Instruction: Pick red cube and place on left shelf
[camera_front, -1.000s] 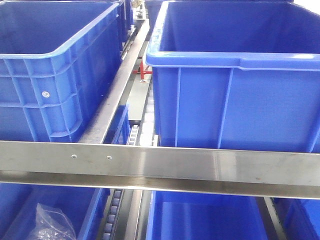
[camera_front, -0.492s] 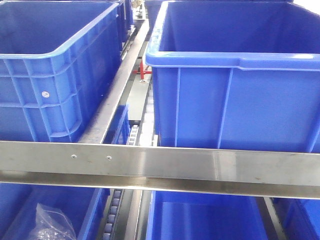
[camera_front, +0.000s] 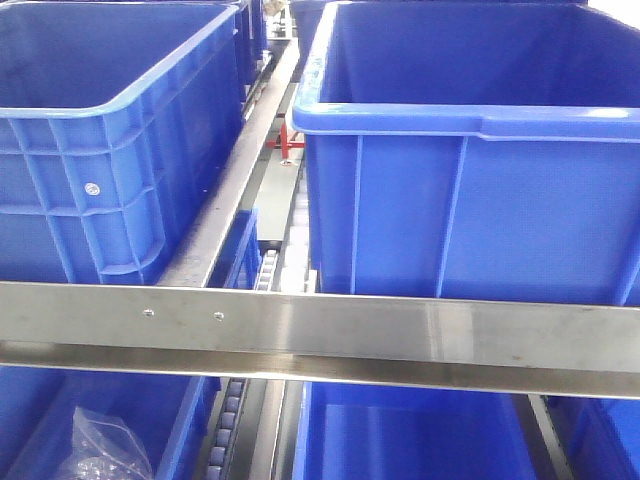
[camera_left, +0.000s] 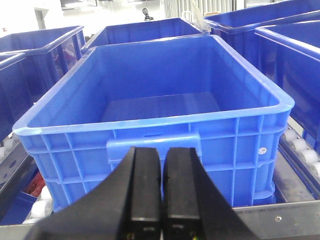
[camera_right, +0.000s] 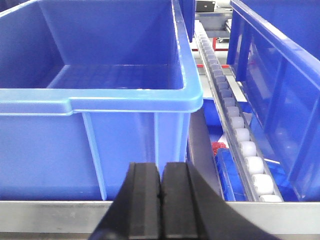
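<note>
Both pairs of black fingers are nearly closed with nothing between them. The left gripper (camera_left: 160, 187) hangs in front of a blue crate (camera_left: 150, 130) whose inside is bare, its fingers (camera_left: 145, 185) level with the crate's front handle. The right gripper (camera_right: 160, 200) sits before another blue crate (camera_right: 95, 95), just above the flat steel front rail (camera_right: 60, 215) of the left shelf (camera_front: 320, 335). To its right a roller track (camera_right: 235, 125) of white rollers runs back between crates, and something small and red (camera_right: 218, 147) shows low beside the track; whether that is the red cube cannot be told. In the front view, a clear plastic bag (camera_front: 100, 445) lies in a lower crate.
</note>
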